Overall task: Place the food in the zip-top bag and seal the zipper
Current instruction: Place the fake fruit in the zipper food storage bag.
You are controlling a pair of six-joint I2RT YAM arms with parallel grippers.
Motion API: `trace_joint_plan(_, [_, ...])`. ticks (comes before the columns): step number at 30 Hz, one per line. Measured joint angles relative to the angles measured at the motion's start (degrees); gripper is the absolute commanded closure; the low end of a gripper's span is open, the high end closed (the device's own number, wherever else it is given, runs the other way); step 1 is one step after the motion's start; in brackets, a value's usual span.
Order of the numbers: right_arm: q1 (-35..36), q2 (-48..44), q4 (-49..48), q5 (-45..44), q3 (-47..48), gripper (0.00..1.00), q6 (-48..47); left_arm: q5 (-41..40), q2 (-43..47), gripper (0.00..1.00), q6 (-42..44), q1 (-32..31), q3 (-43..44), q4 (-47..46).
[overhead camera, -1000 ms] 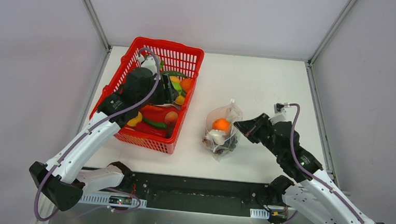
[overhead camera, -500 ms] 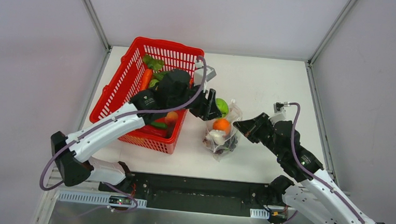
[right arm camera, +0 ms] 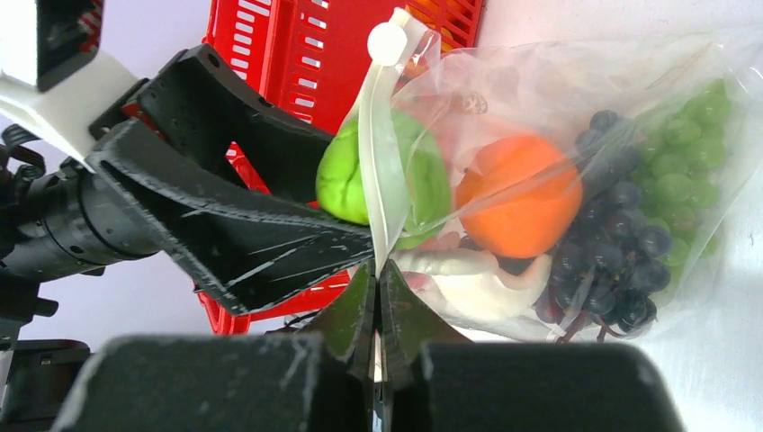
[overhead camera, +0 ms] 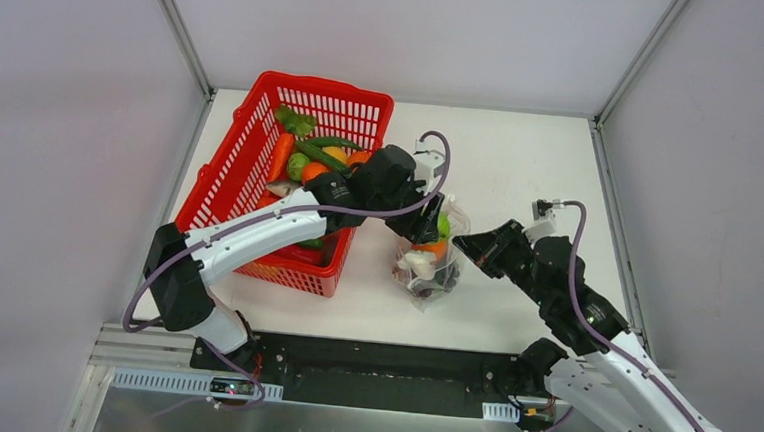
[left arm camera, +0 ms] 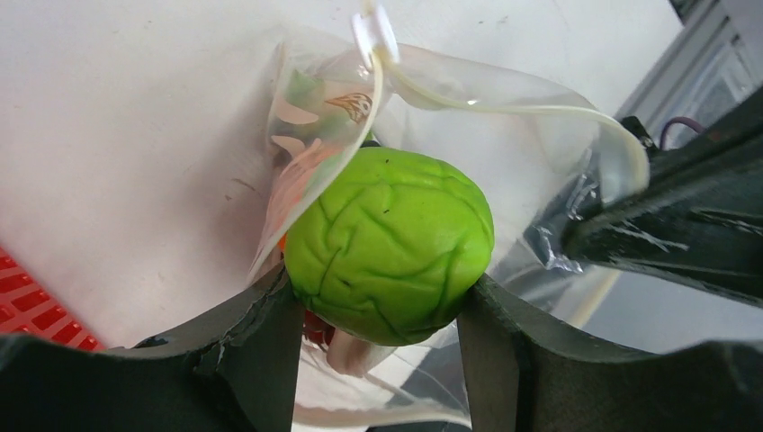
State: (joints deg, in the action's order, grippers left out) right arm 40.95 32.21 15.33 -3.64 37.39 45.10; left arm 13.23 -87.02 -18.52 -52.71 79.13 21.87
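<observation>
The clear zip-top bag [overhead camera: 419, 283] lies on the white table right of the basket, mouth toward the far side. Inside it lie an orange ball [right arm camera: 517, 193], dark purple grapes [right arm camera: 612, 261], green grapes [right arm camera: 688, 153] and white garlic [right arm camera: 477, 283]. My left gripper [left arm camera: 378, 297] is shut on a wrinkled bright green piece of food [left arm camera: 389, 243] and holds it right at the bag's mouth [overhead camera: 444, 225]. My right gripper [right arm camera: 378, 279] is shut on the bag's mouth edge, pinching the pale zipper strip [right arm camera: 378, 162] and holding the mouth up.
A red mesh basket [overhead camera: 223, 161] with several more toy vegetables stands at the left. My left arm reaches over its near right corner. Metal frame posts rise at the table's back corners, and the black base rail runs along the near edge.
My left gripper has come out of the basket and swung right with the green piece, from over the basket to the bag's mouth. The right gripper and the bag have stayed in place.
</observation>
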Motion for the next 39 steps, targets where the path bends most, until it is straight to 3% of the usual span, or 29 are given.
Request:
trace_joint_plan(3, [0.0, -0.6, 0.6, 0.0, 0.0, 1.00, 0.2, -3.4, -1.4, 0.44, 0.4, -1.0, 0.8, 1.1])
trace_joint_plan(13, [0.0, -0.9, 1.2, -0.2, 0.0, 1.00, 0.8, -5.2, -2.0, 0.25, 1.4, -1.7, 2.3, 0.9])
trace_joint_plan(22, [0.0, -1.5, 1.4, -0.9, 0.0, 1.00, 1.0, -3.4, -1.9, 0.34, 1.7, -1.7, 3.3, 1.4])
trace_joint_plan(27, [0.0, -1.7, 1.6, -1.7, 0.0, 1.00, 1.2, -3.4, -0.4, 0.34, 2.0, -1.7, 3.3, 1.6])
trace_joint_plan(32, [0.0, -1.6, 1.7, -2.2, 0.0, 1.00, 1.4, -7.6, 3.6, 0.32, 2.6, -1.7, 3.4, 4.0])
trace_joint_plan(39, [0.0, -1.6, 2.1, -3.7, 0.0, 0.99, 1.4, -16.2, 5.6, 0.36, 2.0, -1.7, 4.9, 10.8])
